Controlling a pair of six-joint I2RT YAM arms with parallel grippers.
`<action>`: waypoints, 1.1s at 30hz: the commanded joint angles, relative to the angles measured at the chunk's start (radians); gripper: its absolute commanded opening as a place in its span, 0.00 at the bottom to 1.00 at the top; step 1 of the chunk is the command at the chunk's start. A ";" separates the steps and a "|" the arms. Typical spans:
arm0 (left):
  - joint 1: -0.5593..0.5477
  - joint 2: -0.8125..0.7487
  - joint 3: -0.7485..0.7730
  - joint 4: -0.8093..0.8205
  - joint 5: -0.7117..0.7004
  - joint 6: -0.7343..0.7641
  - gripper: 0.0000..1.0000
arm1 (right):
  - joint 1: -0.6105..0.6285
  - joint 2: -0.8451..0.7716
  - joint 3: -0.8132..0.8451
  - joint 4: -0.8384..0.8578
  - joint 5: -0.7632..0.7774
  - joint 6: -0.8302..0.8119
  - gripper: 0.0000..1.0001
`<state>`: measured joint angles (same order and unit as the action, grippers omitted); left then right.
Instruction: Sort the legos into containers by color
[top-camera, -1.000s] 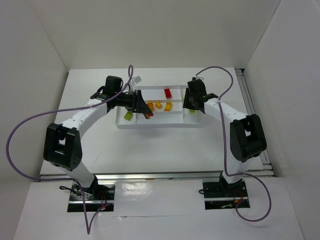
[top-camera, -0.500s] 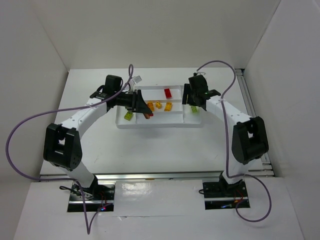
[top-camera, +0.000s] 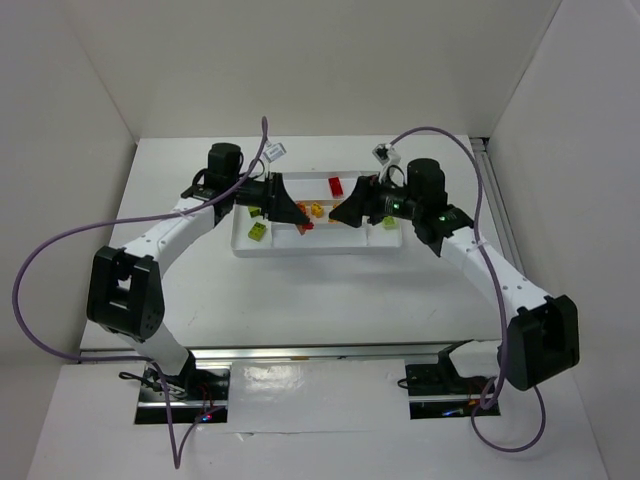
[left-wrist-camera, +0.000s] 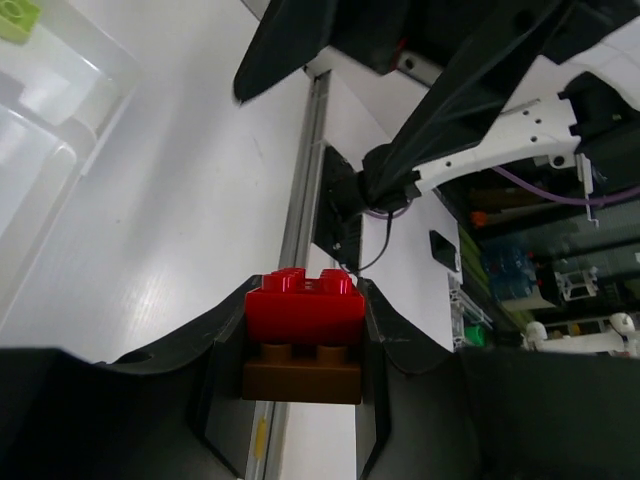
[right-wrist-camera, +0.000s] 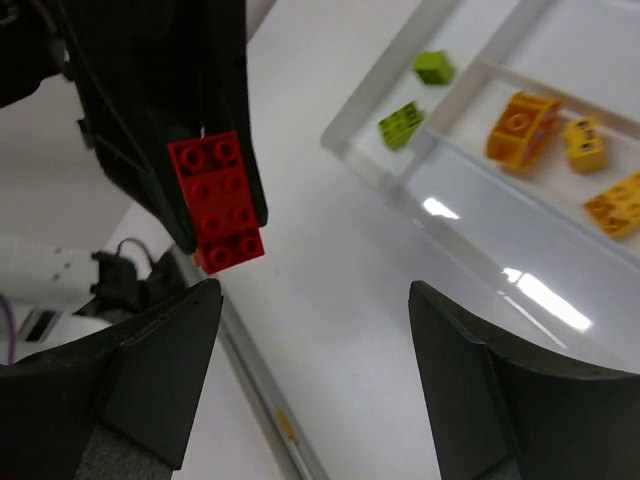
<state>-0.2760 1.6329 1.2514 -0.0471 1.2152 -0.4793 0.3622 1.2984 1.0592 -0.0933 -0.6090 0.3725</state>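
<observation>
My left gripper (top-camera: 300, 222) is shut on a stacked block (left-wrist-camera: 304, 334), a red brick on top of an orange-brown one, held above the white tray (top-camera: 320, 250). Facing it from the right, my right gripper (top-camera: 340, 214) stands open and empty, a short gap from the block (right-wrist-camera: 217, 200). In the tray lie a red lego (top-camera: 336, 185), orange legos (top-camera: 317, 209) and green legos (top-camera: 258, 231). Another green lego (top-camera: 387, 222) rests at the tray's right end. The right wrist view shows two green legos (right-wrist-camera: 400, 123) and several orange ones (right-wrist-camera: 520, 125) in neighbouring compartments.
White walls enclose the table on three sides. A metal rail (top-camera: 320, 350) runs along the near edge and another down the right side (top-camera: 505, 230). Purple cables (top-camera: 40, 270) loop off both arms. A small white tag (top-camera: 275, 152) sits on the left arm's wrist.
My right gripper opened and left a green lego at the tray's right end. It then swung left to face the left gripper's block. The left gripper rose a little.
</observation>
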 joint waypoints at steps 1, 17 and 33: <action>0.006 -0.042 -0.017 0.139 0.113 -0.041 0.00 | 0.006 0.028 -0.053 0.194 -0.270 0.078 0.82; 0.006 -0.051 -0.017 0.112 0.115 -0.021 0.00 | 0.115 0.164 0.021 0.315 -0.403 0.091 0.71; 0.006 -0.061 -0.026 0.085 0.115 0.001 0.00 | 0.115 0.202 0.021 0.454 -0.423 0.190 0.42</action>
<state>-0.2760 1.6146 1.2301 0.0216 1.2903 -0.5190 0.4736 1.4982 1.0351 0.2516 -1.0023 0.5339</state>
